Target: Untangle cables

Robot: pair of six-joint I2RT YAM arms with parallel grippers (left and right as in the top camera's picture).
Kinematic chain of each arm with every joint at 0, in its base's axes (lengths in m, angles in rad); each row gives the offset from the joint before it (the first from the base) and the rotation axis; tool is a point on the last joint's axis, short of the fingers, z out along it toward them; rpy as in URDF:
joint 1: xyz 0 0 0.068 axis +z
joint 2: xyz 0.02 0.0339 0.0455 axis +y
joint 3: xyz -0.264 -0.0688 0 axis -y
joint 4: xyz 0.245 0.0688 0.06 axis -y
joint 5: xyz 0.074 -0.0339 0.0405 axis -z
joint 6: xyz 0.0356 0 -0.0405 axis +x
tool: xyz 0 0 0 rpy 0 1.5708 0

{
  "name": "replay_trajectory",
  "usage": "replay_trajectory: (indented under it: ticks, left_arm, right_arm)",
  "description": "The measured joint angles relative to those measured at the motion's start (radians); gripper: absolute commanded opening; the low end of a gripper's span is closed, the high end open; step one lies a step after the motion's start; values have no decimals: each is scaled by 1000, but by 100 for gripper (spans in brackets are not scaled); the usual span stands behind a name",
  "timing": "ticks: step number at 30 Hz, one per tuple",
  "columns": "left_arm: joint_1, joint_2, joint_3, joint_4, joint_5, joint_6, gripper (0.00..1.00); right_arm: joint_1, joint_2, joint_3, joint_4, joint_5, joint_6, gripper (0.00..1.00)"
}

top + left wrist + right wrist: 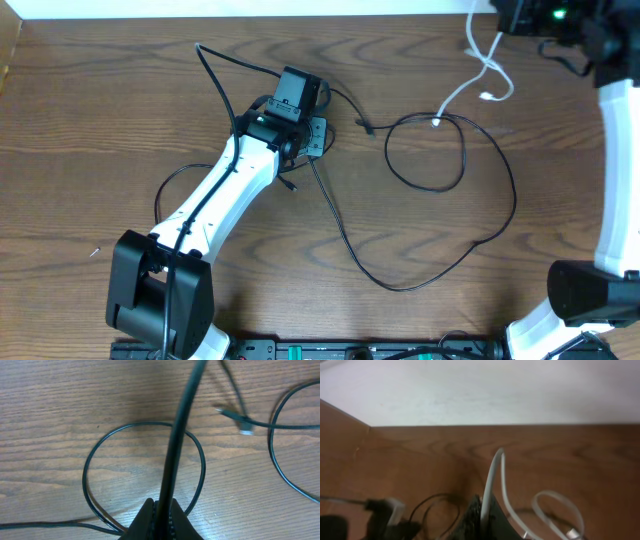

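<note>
Pinching black cable point(175, 445), left hand point(162, 521), white cable point(492, 475) prob in right hand point(482, 516)

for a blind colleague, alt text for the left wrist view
The left gripper is shut on the black cable, which runs up mid-frame. Behind it, a cable loop lies on the wooden table, a plug end upper right.

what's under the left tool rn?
Wrist view: left tool shut on a black cable strand; below it, a loop of black cable lies on the wooden table. Overhead, the tool and arm hide most of that loop.
</note>
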Motion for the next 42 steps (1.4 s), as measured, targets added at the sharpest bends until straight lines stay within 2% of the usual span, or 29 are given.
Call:
replay_trajectory:
  ticks: [8, 9, 10, 15, 25, 29, 35, 42]
  left_arm:
    - [0, 0, 0, 0, 14, 0, 8]
    - [0, 0, 0, 0, 15, 0, 5]
    - [0, 0, 0, 0, 15, 0, 8]
    - [0, 0, 0, 0, 18, 3, 8]
    - [0, 0, 0, 0, 18, 3, 8]
    - [0, 0, 0, 0, 18, 3, 8]
    - [0, 0, 0, -1, 18, 3, 8]
    - [0, 0, 0, -1, 18, 3, 8]
  right_arm:
    - [30, 42, -111, 179, 152, -56, 1]
    - [31, 46, -122, 185, 164, -61, 1]
    - [33, 49, -134, 190, 172, -64, 1]
    - [72, 73, -194, 209, 184, -70, 1]
    - [194, 215, -294, 352, 208, -77, 1]
    - [204, 246, -296, 436, 331, -77, 1]
    - [167, 248, -296, 584, 555, -77, 1]
    - [-17, 211, -279, 579, 639, -78, 1]
